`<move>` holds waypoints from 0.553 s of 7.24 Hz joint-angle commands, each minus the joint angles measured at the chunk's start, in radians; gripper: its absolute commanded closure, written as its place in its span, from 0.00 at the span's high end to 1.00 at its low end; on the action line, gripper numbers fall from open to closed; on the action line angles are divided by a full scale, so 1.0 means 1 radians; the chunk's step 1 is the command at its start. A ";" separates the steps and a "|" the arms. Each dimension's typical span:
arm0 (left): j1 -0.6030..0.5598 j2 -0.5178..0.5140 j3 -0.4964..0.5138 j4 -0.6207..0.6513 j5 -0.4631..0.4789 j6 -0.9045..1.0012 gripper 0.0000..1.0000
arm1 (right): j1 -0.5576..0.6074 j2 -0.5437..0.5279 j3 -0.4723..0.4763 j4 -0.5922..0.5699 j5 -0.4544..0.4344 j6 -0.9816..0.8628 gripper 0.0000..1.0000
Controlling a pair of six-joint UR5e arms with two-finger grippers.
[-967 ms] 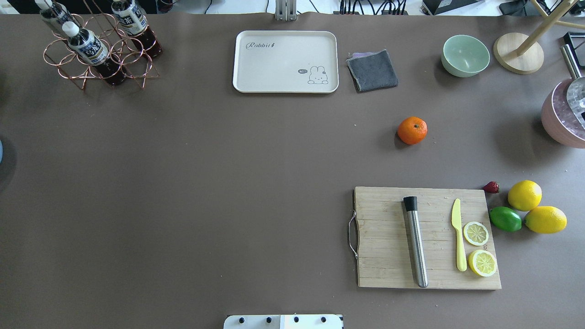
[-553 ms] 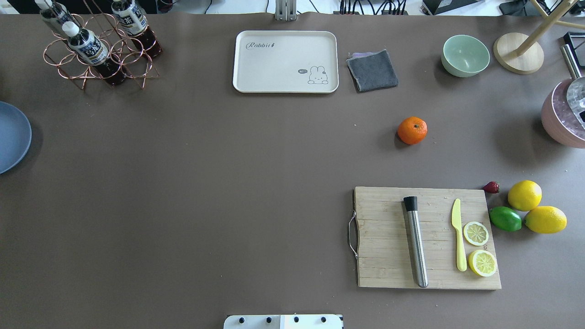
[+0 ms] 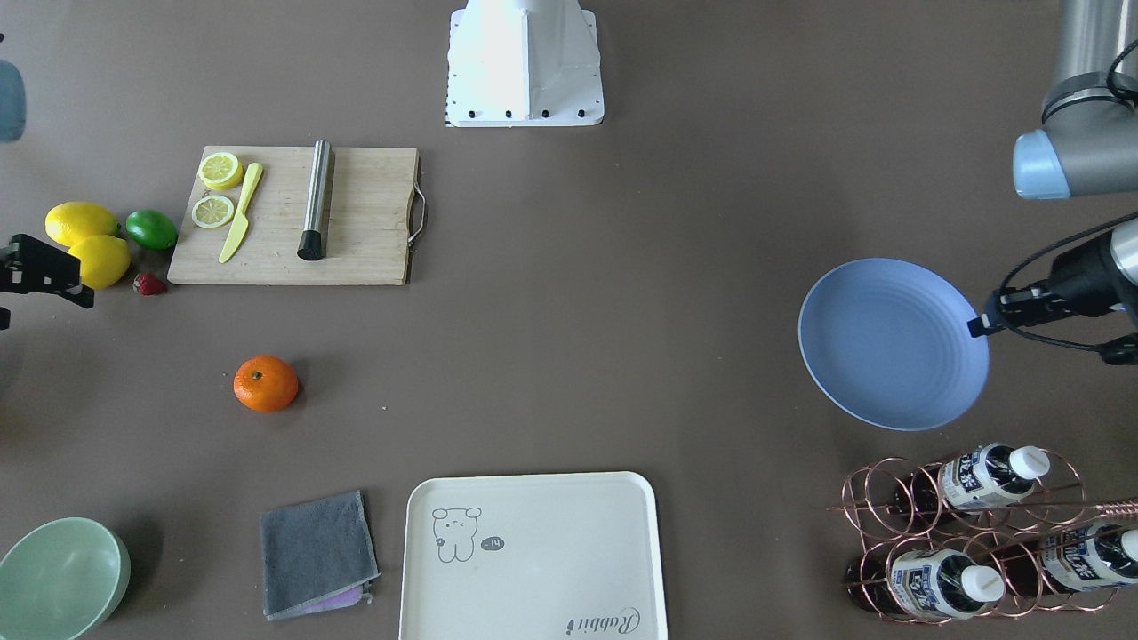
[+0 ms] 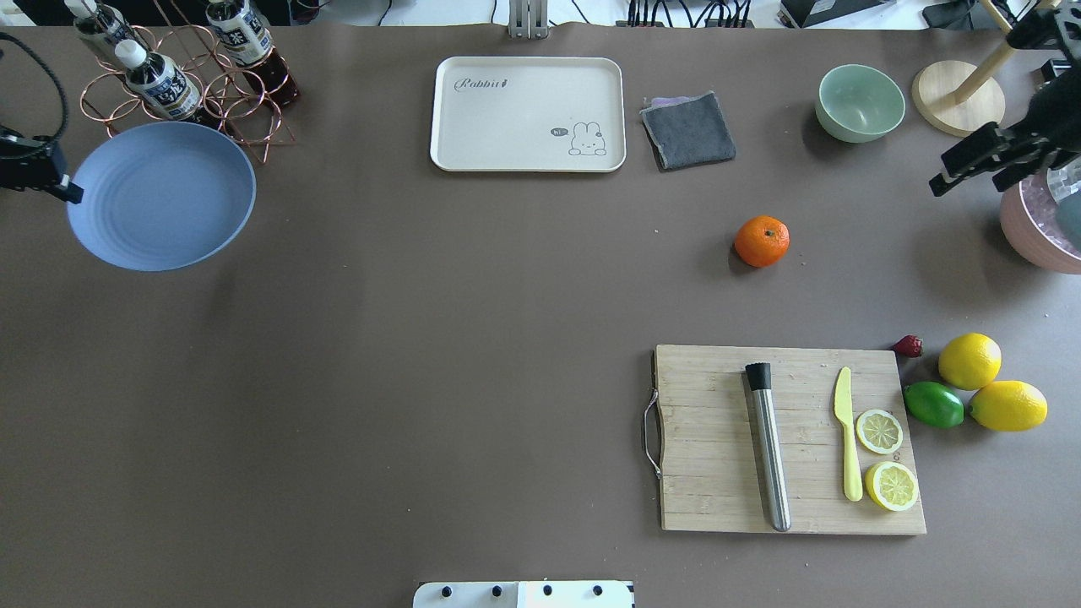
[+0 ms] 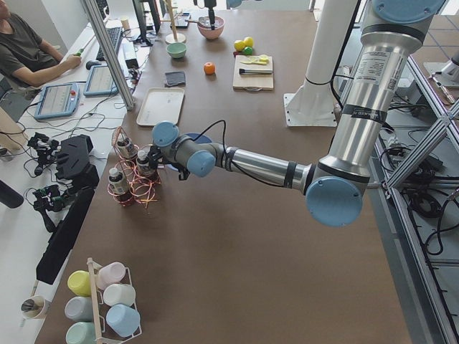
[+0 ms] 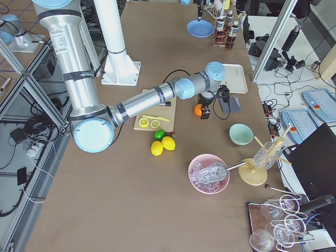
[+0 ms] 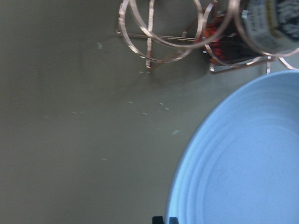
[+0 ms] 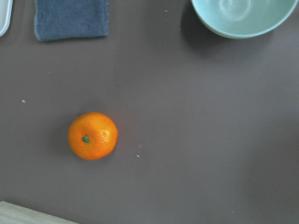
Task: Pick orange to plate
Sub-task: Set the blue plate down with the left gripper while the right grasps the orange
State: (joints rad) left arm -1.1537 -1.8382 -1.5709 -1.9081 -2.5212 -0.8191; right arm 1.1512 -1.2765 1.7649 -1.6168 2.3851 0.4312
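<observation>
Black fingers of the left gripper (image 4: 74,196) are closed on the rim of the one blue plate (image 4: 160,196), far from the one orange (image 4: 762,241) lying on the brown table (image 4: 422,380). The right gripper (image 4: 964,187) hangs near the orange, spread wide and empty. Beyond the orange are two lemons (image 4: 969,361), one lime (image 4: 933,404), two lemon slices (image 4: 879,431) and, farthest, three bottles (image 4: 160,84).
</observation>
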 commanded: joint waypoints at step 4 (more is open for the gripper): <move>0.487 -0.234 -0.041 -0.117 0.384 -0.621 0.00 | -0.249 0.146 -0.272 0.379 -0.226 0.360 0.99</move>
State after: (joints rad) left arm -0.7691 -2.0242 -1.6223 -2.0155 -2.2376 -1.3505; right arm 0.9421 -1.1669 1.5604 -1.2900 2.2150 0.7542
